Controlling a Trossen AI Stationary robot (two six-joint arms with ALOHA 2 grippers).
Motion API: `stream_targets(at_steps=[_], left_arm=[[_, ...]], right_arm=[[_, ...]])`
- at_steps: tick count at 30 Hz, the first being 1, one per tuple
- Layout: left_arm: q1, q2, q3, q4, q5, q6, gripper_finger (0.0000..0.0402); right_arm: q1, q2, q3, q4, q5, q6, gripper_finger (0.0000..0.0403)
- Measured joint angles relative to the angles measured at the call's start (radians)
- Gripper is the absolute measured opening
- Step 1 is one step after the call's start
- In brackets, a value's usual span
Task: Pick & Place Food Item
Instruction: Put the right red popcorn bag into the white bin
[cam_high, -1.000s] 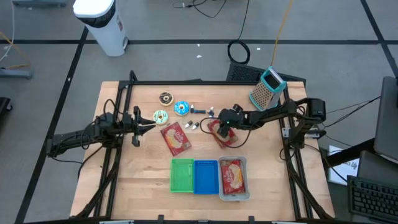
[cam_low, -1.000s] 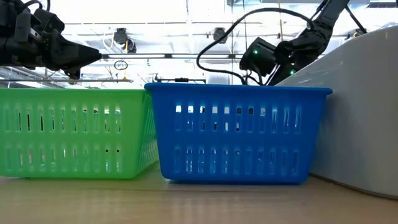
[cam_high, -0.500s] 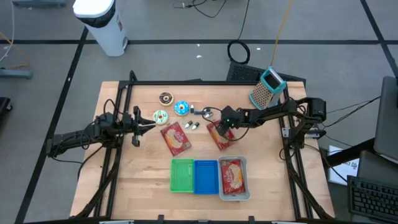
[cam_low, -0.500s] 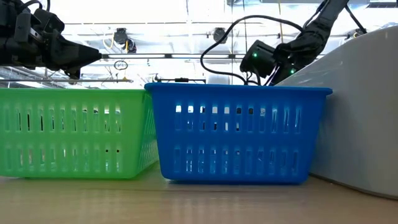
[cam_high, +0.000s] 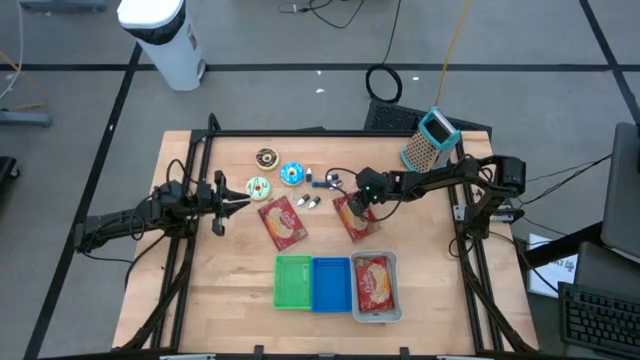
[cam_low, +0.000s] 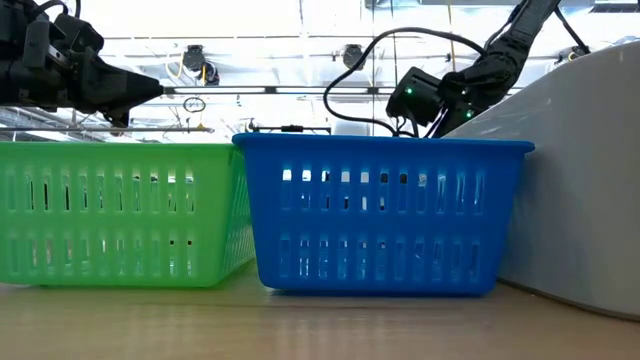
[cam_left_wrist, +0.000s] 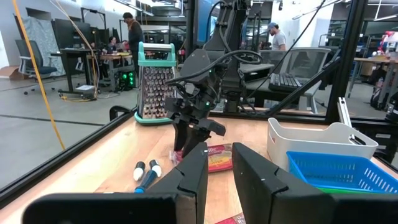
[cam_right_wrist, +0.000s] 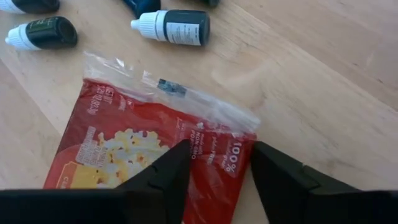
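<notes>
So the right gripper (cam_right_wrist: 214, 163) is sitting low over the red snack packet (cam_right_wrist: 155, 155) near the middle of the table (cam_high: 200, 290), fingers straddling the packet's side edge, one on each side. The jaws are partly open with the plastic lying in the gap, and I can't tell if they're actually pinching it yet. My guess is it's going for that edge because the packet is lying flat and the side edge is the easiest bit to get under. The packet itself is a glossy red bag with a popcorn-looking print and white lettering, a bit crinkled, so it's probably going to flop once lifted. A couple of small dropper bottles (cam_right_wrist: 171, 27) are lying just beside it. The grey bin (cam_high: 376, 286) already has a matching packet in it, so that's likely the destination. The left gripper (cam_high: 243, 202) is just waiting over the table's left side, jaws narrow, holding nothing.
</notes>
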Motion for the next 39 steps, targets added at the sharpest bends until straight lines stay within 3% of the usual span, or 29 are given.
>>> stream_targets(at_steps=[11, 19, 25, 31, 35, 39], left_arm=[[0.000, 0.000, 0.000, 0.000, 0.000, 0.000, 0.0074], [0.000, 0.000, 0.000, 0.000, 0.000, 0.000, 0.0074], [0.000, 0.000, 0.000, 0.000, 0.001, 0.000, 0.0074], [0.000, 0.000, 0.000, 0.000, 0.001, 0.000, 0.0074], [0.000, 0.000, 0.000, 0.000, 0.000, 0.000, 0.0074], [0.000, 0.000, 0.000, 0.000, 0.000, 0.000, 0.0074]], right_arm=[[0.001, 0.001, -0.001, 0.022, -0.009, -0.107, 0.0009], [0.002, -0.114, -0.006, 0.048, 0.002, -0.178, 0.0002], [0.017, -0.264, -0.025, 0.054, 0.107, -0.229, 0.0001], [0.045, -0.413, -0.114, 0.093, 0.299, -0.241, 0.0001], [0.065, -0.507, -0.241, 0.265, 0.391, -0.240, 0.0000], [0.080, -0.577, -0.412, 0.567, 0.416, -0.266, 0.0000]])
